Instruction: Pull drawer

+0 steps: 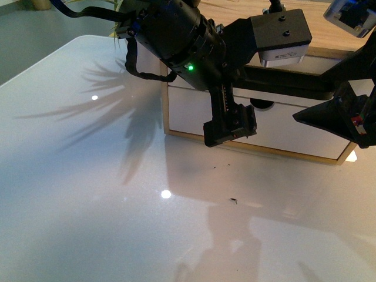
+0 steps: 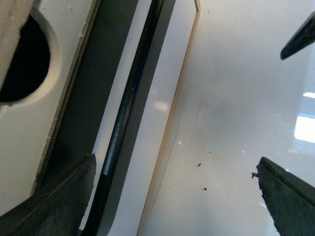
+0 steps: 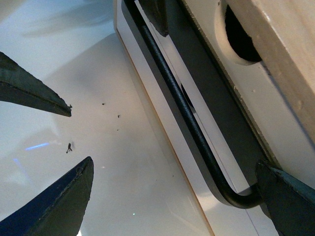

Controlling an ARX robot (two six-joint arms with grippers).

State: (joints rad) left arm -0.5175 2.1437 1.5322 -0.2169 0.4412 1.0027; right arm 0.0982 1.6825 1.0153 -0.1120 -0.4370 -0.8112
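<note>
The drawer's white front (image 2: 155,123) carries a long black bar handle (image 2: 123,123), with a half-round notch (image 2: 24,64) beyond it. My left gripper (image 2: 175,160) is open and straddles the handle: one finger (image 2: 64,196) is on the drawer side, the other (image 2: 290,196) is over the table. My right gripper (image 3: 174,164) is open too. One of its fingers (image 3: 290,196) is at the handle's (image 3: 182,103) bent end, the other (image 3: 64,206) over the table. In the front view both arms cross the white cabinet (image 1: 282,129), and I cannot make out the handle there.
The cabinet stands in a thin wood frame (image 1: 264,150) on a glossy white table (image 1: 88,176). A plant's shadow falls across the table to the left. Small dark specks (image 1: 234,201) lie on the table in front of the cabinet.
</note>
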